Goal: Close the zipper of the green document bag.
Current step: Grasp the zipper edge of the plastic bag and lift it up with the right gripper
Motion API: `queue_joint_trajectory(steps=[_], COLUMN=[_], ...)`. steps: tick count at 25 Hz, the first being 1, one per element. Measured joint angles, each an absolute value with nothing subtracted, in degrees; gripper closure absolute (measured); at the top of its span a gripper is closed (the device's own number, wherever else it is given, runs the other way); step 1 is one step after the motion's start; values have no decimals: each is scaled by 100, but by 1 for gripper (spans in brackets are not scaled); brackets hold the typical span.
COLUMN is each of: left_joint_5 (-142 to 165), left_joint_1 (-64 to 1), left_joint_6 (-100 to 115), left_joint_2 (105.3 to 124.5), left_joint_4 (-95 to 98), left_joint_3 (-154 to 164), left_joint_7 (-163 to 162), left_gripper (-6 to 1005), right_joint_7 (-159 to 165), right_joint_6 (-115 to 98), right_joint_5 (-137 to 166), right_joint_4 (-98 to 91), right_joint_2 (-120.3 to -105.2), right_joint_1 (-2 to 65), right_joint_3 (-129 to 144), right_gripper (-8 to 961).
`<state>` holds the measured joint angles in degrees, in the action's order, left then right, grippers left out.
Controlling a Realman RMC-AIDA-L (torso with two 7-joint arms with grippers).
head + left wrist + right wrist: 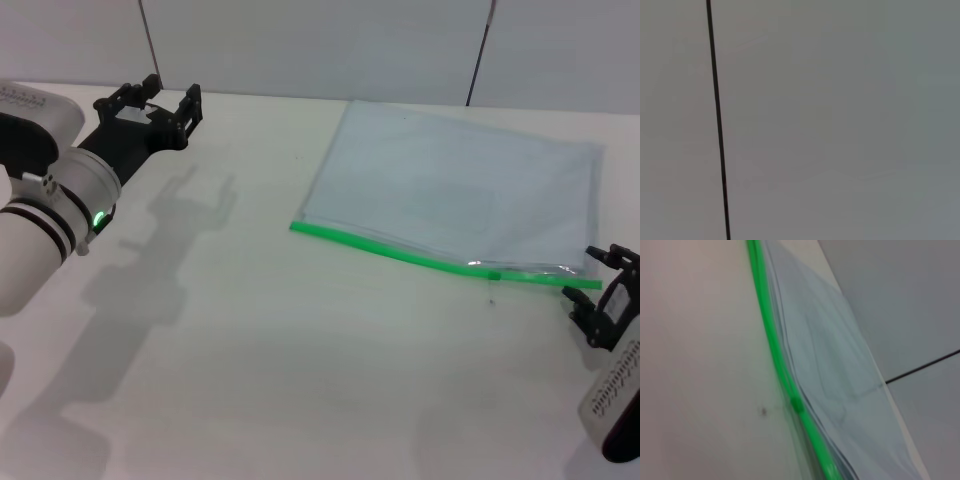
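One white table [300, 380] carries the green document bag [450, 190], which lies flat on its right half, the long green edge turned toward the robot. Along that edge runs the zipper [400, 255], and its small slider [493, 272] sits about two-thirds of the way toward the right end. The left gripper [165, 100] hangs over the far left of the table, well apart from the bag, with fingers spread. The right gripper [600, 285] is just beside the zipper's right end, fingers also apart, holding nothing.

Zipper [771, 335] runs along green document bag [835, 370] edge; slider [796, 404] partway; table [695, 365] beneath.
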<state>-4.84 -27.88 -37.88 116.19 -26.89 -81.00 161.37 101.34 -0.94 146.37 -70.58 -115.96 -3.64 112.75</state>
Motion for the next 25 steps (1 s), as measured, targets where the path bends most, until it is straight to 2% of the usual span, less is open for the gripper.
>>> queue_joint_trajectory(steps=[25], left_joint_5=[-483], left_joint_1=[-2809], left_joint_6=[-3788], left_joint_2=[11619], left_joint_4=[-2690], left_joint_3=[-8112], left_joint_7=[16137], left_gripper=[439], right_joint_7=[9328], right_joint_6=[820], right_joint_5=[14570], right_joint_4=[-6281], right_joint_2=[-11653], right_joint_1=[-79], right_joint_3=[11364], right_gripper=[476])
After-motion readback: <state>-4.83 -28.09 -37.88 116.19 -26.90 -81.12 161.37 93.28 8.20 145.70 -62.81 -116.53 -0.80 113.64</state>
